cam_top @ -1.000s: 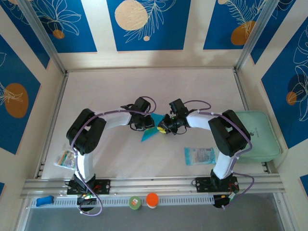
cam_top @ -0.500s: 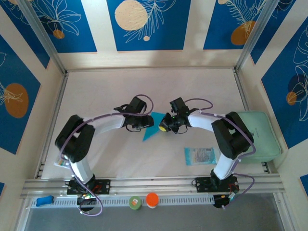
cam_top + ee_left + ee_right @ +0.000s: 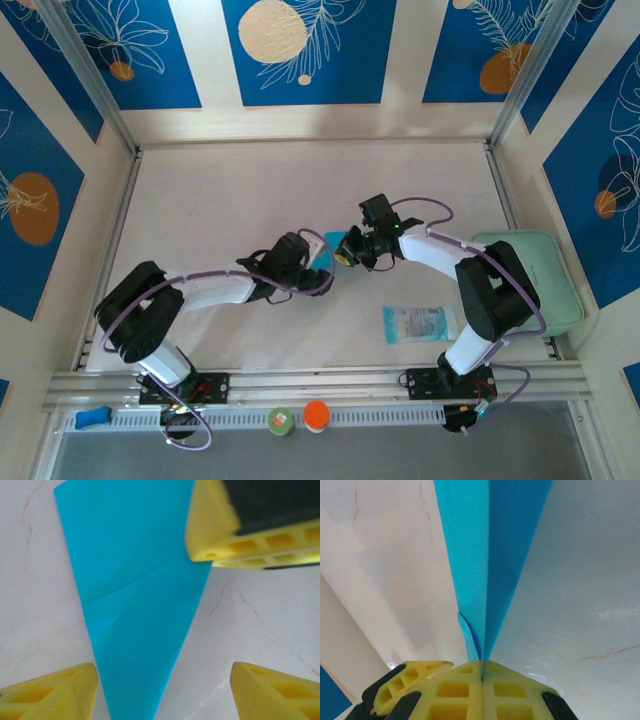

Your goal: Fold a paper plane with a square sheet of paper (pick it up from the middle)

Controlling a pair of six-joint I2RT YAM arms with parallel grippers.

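paper plane (image 3: 135,605): mid-table, tip pointing near-left | right gripper (image 3: 481,672): pressed together, pinching far-right end on centre crease | left gripper (image 3: 164,670): spread, straddling tip | tip: hold right pinch firm, close left squarely across crease, 1 clean press, no skew

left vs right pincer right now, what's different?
The left pincer is open; the right pincer is shut. The left grips nothing, its fingers standing either side of the paper's narrow end; the right pinches the paper at its crease. Both have yellow fingers and work at the same paper.
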